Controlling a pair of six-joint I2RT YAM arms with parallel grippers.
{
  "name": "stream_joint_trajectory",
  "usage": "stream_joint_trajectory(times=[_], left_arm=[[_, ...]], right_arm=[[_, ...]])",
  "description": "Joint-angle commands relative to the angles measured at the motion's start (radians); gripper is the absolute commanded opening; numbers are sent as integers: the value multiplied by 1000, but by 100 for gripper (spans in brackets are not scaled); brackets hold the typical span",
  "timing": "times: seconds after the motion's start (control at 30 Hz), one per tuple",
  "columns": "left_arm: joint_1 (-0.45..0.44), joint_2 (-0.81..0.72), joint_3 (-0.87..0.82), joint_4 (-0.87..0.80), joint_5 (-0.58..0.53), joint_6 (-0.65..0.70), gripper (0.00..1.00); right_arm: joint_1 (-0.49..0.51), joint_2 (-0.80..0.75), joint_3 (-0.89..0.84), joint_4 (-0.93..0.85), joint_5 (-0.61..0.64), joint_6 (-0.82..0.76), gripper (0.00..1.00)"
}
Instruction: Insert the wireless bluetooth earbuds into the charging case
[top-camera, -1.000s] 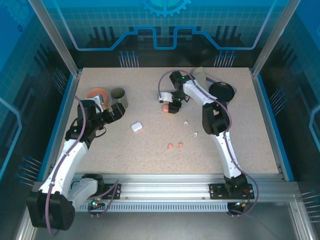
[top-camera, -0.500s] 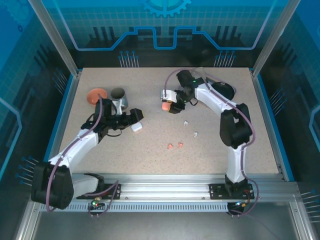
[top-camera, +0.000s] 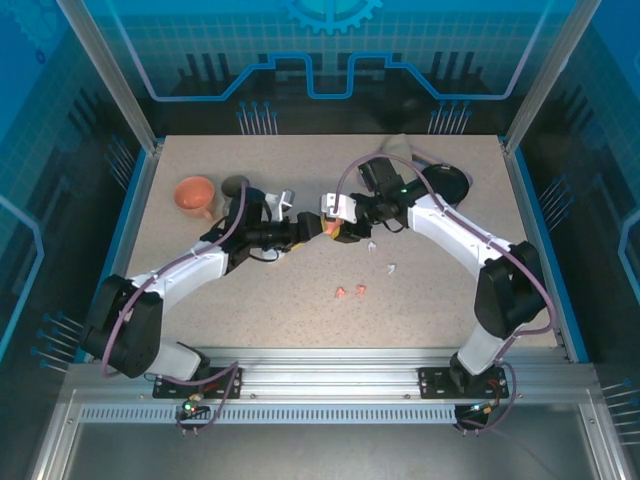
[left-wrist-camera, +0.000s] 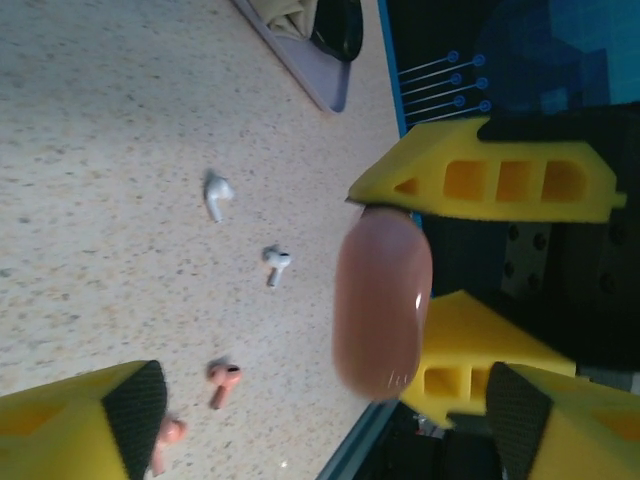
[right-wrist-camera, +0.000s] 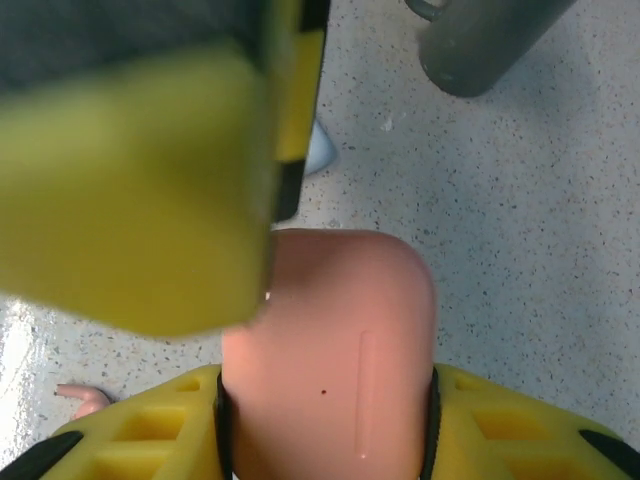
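While the right gripper (right-wrist-camera: 328, 430) is squeezing a pink case (right-wrist-camera: 330, 320) (earbuds (left-wrist-camera: 215, 193) nearby), the left gripper (left-wrist-camera: 325, 410) is holding fingers (left-wrist-camera: 70, 435) apart, seemingly empty.

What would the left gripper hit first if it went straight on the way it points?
Most likely the pink charging case, held in the right gripper directly ahead of the left gripper and its open jaws; depth is hard to judge.
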Motion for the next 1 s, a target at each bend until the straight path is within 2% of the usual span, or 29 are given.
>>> stream_joint_trajectory(times=[0.0,0.3,0.5,0.63,0.83,0.97], left_arm=[[-24,25,42,53,14,-22,78],[-45,34,73,9,1,15,48],[-47,40,80,0,-4,29,43],[-51,44,94,-14,-4,47,37],[-54,42,99,-14,-4,53,22],[-55,28,94,-14,-9,66,19]], right_arm=[[19,-37,-30,29,-23,38,39],[21,-37,-26,13,-24,58,39],[22,-32,-18,4,-52,66,39],[23,-28,-13,-6,-60,72,39],[28,-30,-14,-13,-60,81,39],[28,-44,-12,-26,-64,87,41]])
